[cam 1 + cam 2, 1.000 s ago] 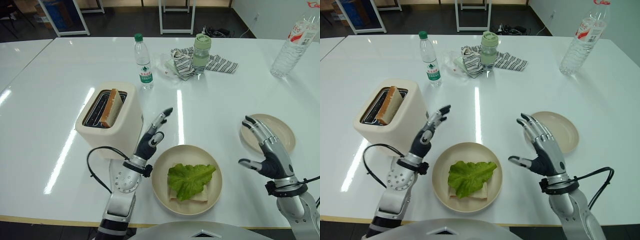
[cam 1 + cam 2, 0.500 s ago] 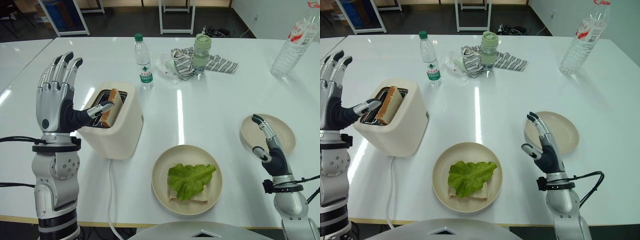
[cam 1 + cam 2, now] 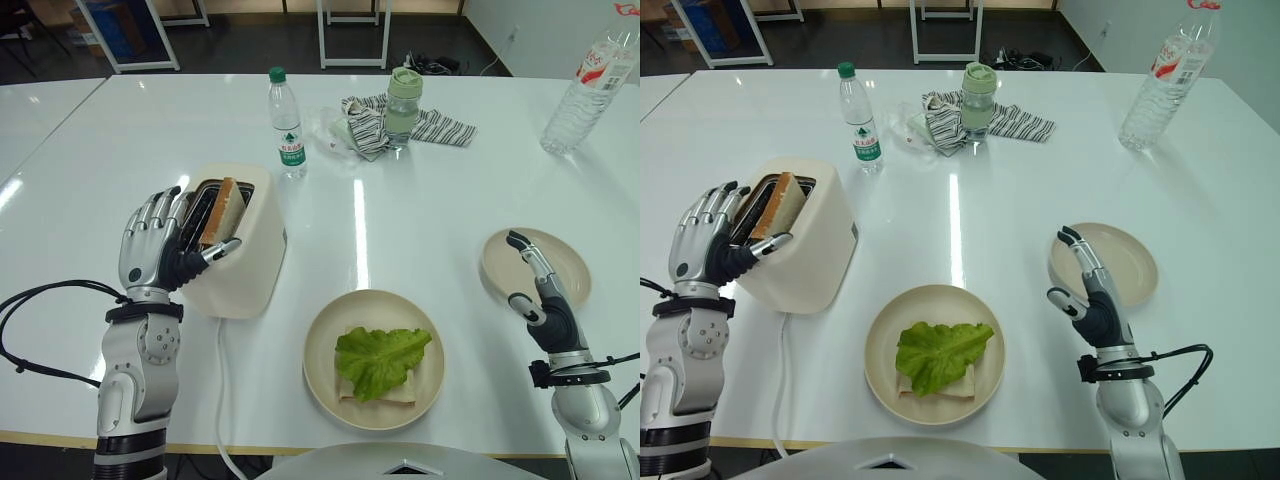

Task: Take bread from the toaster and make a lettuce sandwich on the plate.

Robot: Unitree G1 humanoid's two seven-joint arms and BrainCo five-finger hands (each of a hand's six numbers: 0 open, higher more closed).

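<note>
Your left hand [image 3: 156,250] is spread at the toaster [image 3: 250,272], thumb by the bread [image 3: 224,210] standing in its slot. Your right hand [image 3: 545,308] is spread, empty. Lettuce [image 3: 380,358] lies on the plate [image 3: 318,340].

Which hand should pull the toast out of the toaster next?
Left. The left hand is already at the toaster, beside the bread slice; the right hand sits far off by the small plate.

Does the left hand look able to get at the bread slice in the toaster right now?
Probably yes. The left hand is at the left side of the toaster, its fingers open beside the slot. The bread slice stands up out of the slot with nothing covering it.
</note>
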